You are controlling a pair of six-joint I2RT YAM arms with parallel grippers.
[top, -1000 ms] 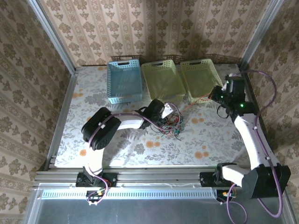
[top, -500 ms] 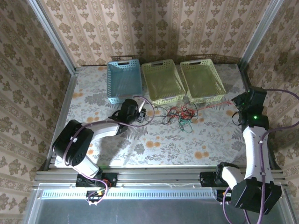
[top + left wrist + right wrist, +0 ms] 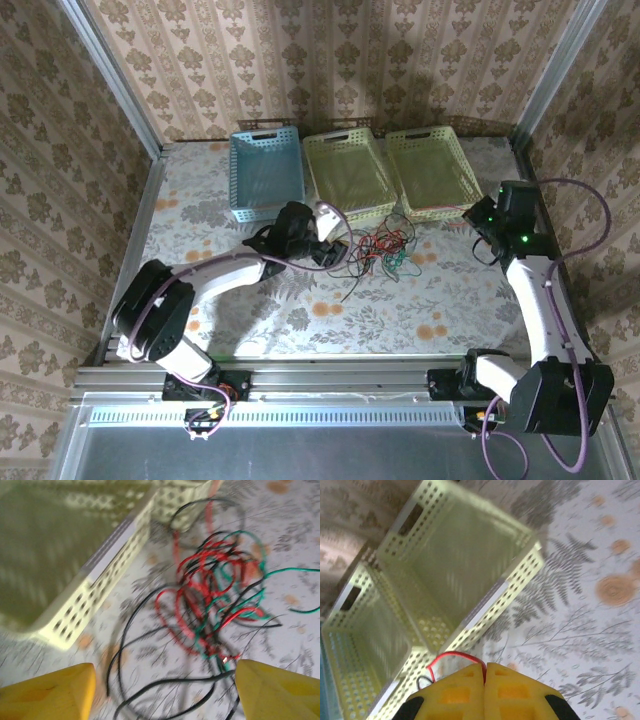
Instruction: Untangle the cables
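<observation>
The cables (image 3: 380,250) lie as a loose tangle of red, green and black wires on the flowered table, in front of the middle basket. In the left wrist view the cables (image 3: 215,585) are just ahead of my left gripper (image 3: 165,675). It is open, and a black wire loop lies on the table between its yellow fingers (image 3: 50,692). From above, the left gripper (image 3: 330,238) sits at the tangle's left edge. My right gripper (image 3: 485,666) is shut on a red cable (image 3: 451,655) that arcs out to its left. From above, the right gripper (image 3: 484,218) hovers by the right basket's near corner.
Three baskets stand side by side at the back: a blue basket (image 3: 265,175), a yellow-green basket (image 3: 348,175) and another yellow-green basket (image 3: 432,170). The middle basket's corner (image 3: 75,580) is close to the left gripper. A metal rail (image 3: 300,378) borders the near edge.
My left gripper has opened and let go of the wires, now sitting higher than before. The right arm swung out right with the red cable, then came back toward the right basket.
</observation>
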